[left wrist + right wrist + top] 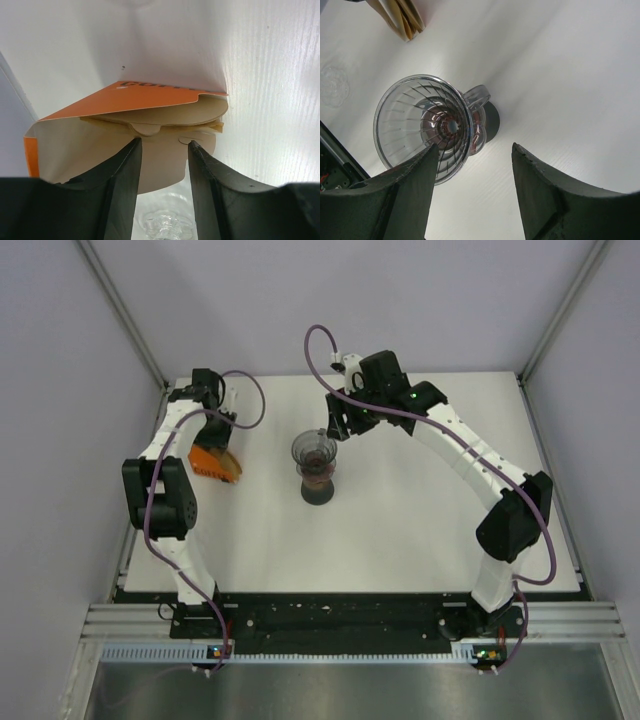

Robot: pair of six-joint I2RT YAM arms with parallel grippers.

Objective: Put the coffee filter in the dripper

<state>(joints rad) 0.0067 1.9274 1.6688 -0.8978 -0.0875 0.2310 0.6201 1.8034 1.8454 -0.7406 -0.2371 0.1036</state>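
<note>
A clear glass dripper [313, 452] stands on a dark-based server in the middle of the table; it also shows in the right wrist view [422, 125], empty. An orange filter box [215, 462] lies at the far left. In the left wrist view the box [125, 100] is open, with a stack of tan coffee filters [175, 115] inside. My left gripper [164, 146] is open just in front of the box's mouth, holding nothing; it also shows in the top view [214, 435]. My right gripper [475, 147] is open and empty, beside the dripper; it also shows in the top view [337, 426].
A small clear ridged glass piece [162, 225] lies on the white table under my left gripper, also in the right wrist view [332, 85]. Grey walls and metal rails enclose the table [420, 530].
</note>
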